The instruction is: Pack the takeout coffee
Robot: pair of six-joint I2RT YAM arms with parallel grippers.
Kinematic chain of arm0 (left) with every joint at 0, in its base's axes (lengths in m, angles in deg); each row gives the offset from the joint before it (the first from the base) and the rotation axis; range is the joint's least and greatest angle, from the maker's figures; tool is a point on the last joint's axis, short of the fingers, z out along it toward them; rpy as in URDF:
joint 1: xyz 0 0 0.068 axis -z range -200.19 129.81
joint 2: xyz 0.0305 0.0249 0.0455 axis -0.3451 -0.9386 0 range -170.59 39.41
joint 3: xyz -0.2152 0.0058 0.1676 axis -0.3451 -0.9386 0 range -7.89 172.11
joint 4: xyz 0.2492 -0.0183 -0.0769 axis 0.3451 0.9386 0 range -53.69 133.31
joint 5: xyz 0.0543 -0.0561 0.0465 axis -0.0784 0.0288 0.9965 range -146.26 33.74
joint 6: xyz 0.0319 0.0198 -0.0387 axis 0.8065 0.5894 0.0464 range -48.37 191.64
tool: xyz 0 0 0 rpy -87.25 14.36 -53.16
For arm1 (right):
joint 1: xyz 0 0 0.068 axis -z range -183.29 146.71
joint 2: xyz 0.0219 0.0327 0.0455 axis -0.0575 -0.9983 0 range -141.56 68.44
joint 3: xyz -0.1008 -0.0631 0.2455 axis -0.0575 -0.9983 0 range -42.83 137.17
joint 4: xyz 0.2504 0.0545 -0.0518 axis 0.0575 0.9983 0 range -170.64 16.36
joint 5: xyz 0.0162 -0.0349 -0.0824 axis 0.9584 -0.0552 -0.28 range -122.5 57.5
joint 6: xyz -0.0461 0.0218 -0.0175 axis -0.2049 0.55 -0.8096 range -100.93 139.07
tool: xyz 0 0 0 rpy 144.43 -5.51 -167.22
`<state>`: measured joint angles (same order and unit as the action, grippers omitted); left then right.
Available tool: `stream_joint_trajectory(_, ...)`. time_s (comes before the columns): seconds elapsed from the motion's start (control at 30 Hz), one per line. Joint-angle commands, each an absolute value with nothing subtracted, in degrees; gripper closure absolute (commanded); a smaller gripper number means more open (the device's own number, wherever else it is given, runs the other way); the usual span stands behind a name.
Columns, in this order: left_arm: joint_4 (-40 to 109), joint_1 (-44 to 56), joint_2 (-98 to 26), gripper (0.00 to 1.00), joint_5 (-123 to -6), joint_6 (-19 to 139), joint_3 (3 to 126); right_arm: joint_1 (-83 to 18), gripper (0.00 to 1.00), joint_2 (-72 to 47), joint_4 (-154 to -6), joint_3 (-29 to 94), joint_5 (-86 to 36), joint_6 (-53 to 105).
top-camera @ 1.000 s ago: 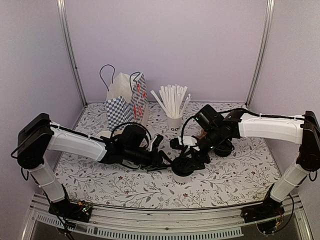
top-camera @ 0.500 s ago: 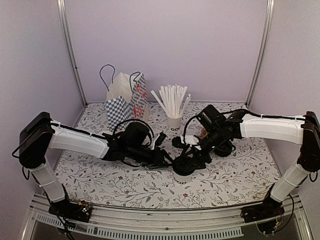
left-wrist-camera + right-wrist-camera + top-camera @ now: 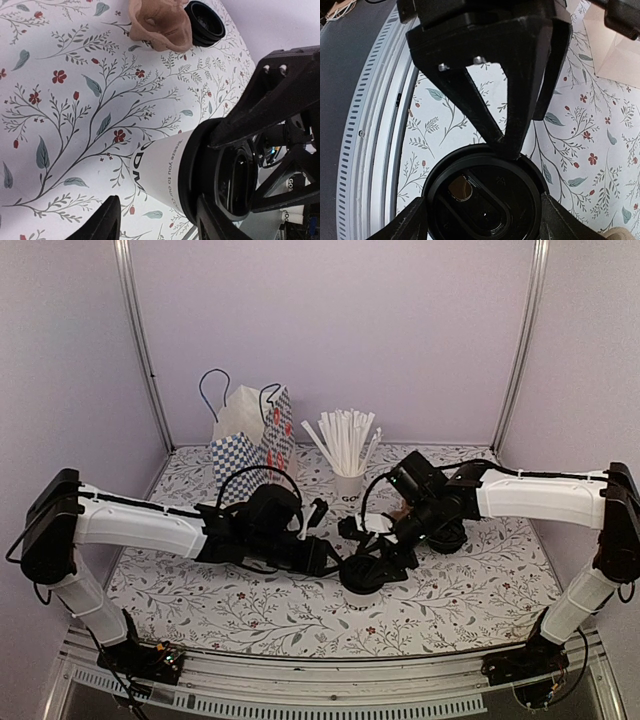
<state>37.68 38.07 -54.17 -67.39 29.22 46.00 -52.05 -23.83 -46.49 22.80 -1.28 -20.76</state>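
Observation:
The takeout coffee point(image 3: 361, 576) stands upright at the middle front of the table, a white cup point(image 3: 159, 170) with black lettering and a black lid point(image 3: 485, 207). My right gripper point(image 3: 376, 562) comes down from the right. Its fingers point(image 3: 412, 222) are on opposite sides of the lid's rim, opening. My left gripper point(image 3: 334, 561) reaches in from the left and stands part open beside the lid. One left finger point(image 3: 212, 220) touches the lid's edge. The other point(image 3: 105, 222) is clear of the cup.
A paper bag stands at the back left, and a white cup of straws point(image 3: 348, 458) at the back centre. A stack of black lids point(image 3: 205, 21) and a tan cardboard holder point(image 3: 160, 22) lie beyond the cup. The table's metal front rail point(image 3: 375, 150) is close by.
My left gripper has risen a little and turned, staying beside the cup. The right gripper has stayed on the lid and the cup has barely moved.

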Motion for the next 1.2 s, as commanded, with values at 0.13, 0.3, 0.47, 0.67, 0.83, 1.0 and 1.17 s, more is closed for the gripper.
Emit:
stream_joint_trajectory(0.13, 38.0, 39.0, -55.4, 0.46, -67.7, 30.9, 48.2, -52.7, 0.01, -20.9, -36.1, 25.6, 1.6, -20.4)
stream_joint_trajectory(0.3, 38.1, 39.1, -55.3, 0.46, -67.9, 30.5, 47.7, -49.8, 0.01, -18.8, -34.6, 28.1, 5.7, -19.9)
stream_joint_trajectory(0.47, 38.2, 39.4, -54.6, 0.46, -68.3, 30.1, 47.4, -45.7, 0.01, -17.2, -34.8, 28.2, 8.1, -19.1)
stream_joint_trajectory(0.67, 35.7, 39.5, -53.1, 0.45, -70.0, 28.4, 45.5, -38.8, 0.01, -15.3, -37.0, 22.8, 13.0, -14.7)
stream_joint_trajectory(0.83, 34.2, 39.5, -53.7, 0.44, -70.8, 27.6, 44.9, -33.4, 0.01, -18.3, -33.2, 20.1, 19.0, -12.9)
stream_joint_trajectory(1.0, 33.4, 39.5, -54.5, 0.45, -70.9, 26.9, 45.0, -31.5, 0.22, -26.6, -27.3, 21.3, 22.9, -14.5)
stream_joint_trajectory(1.17, 32.7, 39.4, -55.0, 0.44, -71.2, 25.6, 45.0, -31.5, 0.37, -30.2, -26.2, 21.5, 24.6, -14.2)
